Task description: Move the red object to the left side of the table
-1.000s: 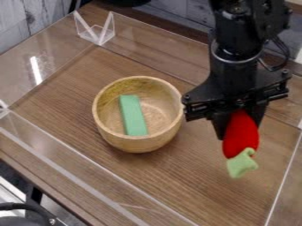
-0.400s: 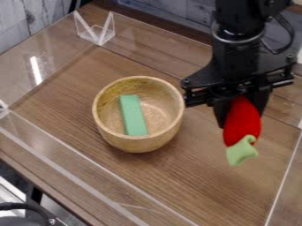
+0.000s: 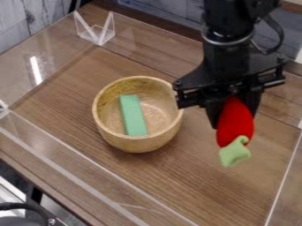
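The red object [image 3: 236, 122] hangs upright above the table [image 3: 141, 185], right of the bowl, its pale green stub [image 3: 235, 154] pointing down. My gripper [image 3: 232, 104] is shut on the red object's upper end, with the black arm rising above it. The object is clear of the wood-grain tabletop and casts no contact with it. It hangs just beside the wooden bowl's right rim.
A wooden bowl [image 3: 139, 94] sits at mid-table holding a flat green block [image 3: 132, 115]. Low clear acrylic walls [image 3: 48, 146] edge the table on the left, front and right. A clear acrylic stand [image 3: 94, 29] is at the back left corner.
The gripper, still holding the red object, has drifted slightly left toward the bowl and a little upward. The bowl and green block have not moved.
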Motion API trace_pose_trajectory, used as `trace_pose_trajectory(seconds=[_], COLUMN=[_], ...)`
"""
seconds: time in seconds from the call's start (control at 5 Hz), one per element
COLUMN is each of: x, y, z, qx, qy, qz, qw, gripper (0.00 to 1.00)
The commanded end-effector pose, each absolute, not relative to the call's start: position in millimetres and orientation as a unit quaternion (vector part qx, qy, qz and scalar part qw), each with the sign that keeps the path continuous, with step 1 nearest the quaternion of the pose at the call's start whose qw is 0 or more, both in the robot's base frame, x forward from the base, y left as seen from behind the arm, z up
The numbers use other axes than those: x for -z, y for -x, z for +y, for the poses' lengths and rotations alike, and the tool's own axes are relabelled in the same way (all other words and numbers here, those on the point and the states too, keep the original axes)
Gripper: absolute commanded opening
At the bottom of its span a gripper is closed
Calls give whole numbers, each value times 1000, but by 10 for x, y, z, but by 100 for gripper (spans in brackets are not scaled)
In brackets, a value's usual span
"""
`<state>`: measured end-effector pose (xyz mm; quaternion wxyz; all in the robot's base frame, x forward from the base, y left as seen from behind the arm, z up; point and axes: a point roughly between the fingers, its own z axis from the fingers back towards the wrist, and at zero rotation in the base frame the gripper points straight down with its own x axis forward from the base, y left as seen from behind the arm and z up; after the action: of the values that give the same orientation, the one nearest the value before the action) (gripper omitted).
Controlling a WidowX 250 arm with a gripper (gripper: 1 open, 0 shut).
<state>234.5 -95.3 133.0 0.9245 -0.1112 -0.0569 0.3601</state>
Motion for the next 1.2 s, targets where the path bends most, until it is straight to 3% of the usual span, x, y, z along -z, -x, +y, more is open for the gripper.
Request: trace_pose_trajectory(seconds=[0.0,0.6,1.0], x=[-1437,-1434,-1500], y=[-2295,-2188,-2220], z=[-993,-1114,-961], qx=[-365,-298,-281], qy=[122,134,145], qz=[-66,-49,-49], qw=[921,944,948], gripper=[0,0,0])
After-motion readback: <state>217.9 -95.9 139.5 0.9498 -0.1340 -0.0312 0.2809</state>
